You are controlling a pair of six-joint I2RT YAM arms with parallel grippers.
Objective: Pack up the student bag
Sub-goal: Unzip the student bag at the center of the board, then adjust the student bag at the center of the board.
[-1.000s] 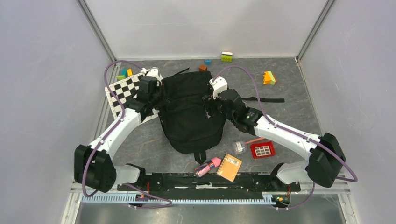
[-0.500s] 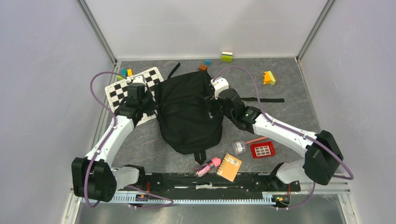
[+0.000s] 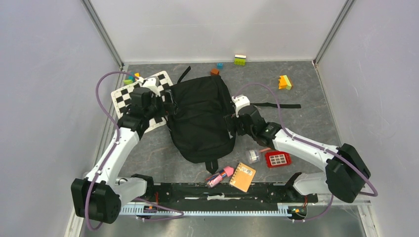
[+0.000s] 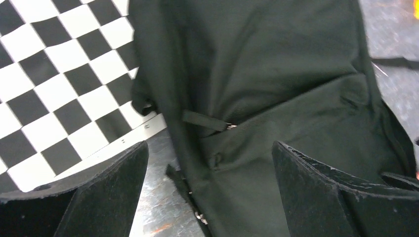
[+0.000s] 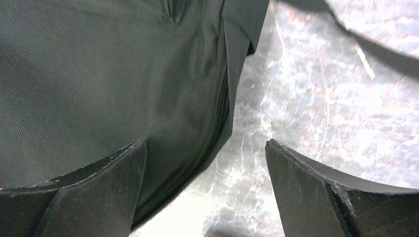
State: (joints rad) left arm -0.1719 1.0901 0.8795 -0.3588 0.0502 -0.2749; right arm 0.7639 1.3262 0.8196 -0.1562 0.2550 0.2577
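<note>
Mid-table, flat on the grey mottled top (image 3: pixel 316 113): student bag (image 3: pixel 200 118), black, one long strap (image 3: pixel 279 105) trailing off to the right. Left edge lying over a corner of a checkerboard sheet (image 3: pixel 129 98). At that left edge, left gripper (image 4: pixel 210 143), fingers spread wide and clasping nothing, with a zip pull (image 4: pixel 228 126) and pocket seam showing below between them. At the bag's right edge, right gripper (image 5: pixel 205 140), likewise splayed and empty, half over fabric, half over bare table. Near the front rail, apart from the bag: orange notebook (image 3: pixel 242 176), pink bundle (image 3: pixel 220 176) (possibly pens, too small to tell), small clear container (image 3: pixel 253 156), red tray (image 3: pixel 277 158). Toward the far wall, scattered coloured blocks (image 3: pixel 284 82).
</note>
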